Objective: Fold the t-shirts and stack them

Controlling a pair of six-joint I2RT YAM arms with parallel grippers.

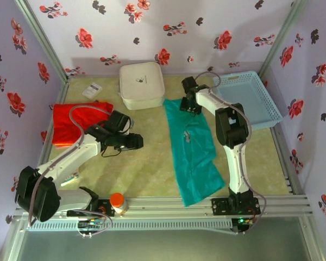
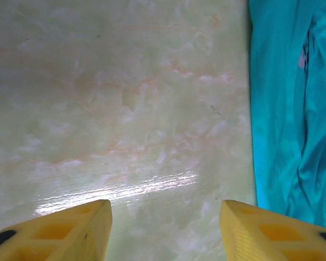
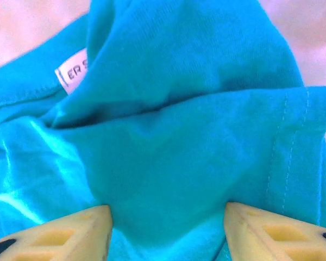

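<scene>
The teal-green t-shirt (image 1: 198, 157) lies as a long, rumpled strip from the table's back middle down to the front rail. The red t-shirt (image 1: 76, 122) lies folded at the left. My right gripper (image 1: 189, 106) is down on the teal shirt's far end. In the right wrist view the gripper (image 3: 167, 228) is open, with teal cloth (image 3: 179, 136) under and between the fingers and its white neck label (image 3: 73, 73) at the upper left. My left gripper (image 1: 136, 142) hangs open over bare table between the two shirts. In the left wrist view the gripper (image 2: 165, 228) holds nothing, and the teal shirt's edge (image 2: 288, 109) runs along the right.
A white rounded-square box (image 1: 142, 84) stands at the back centre. A light-blue basket (image 1: 250, 98) sits at the back right. A small white card (image 1: 92, 89) lies at the back left. An orange-capped bottle (image 1: 118, 202) stands by the front rail. Flowered walls enclose the table.
</scene>
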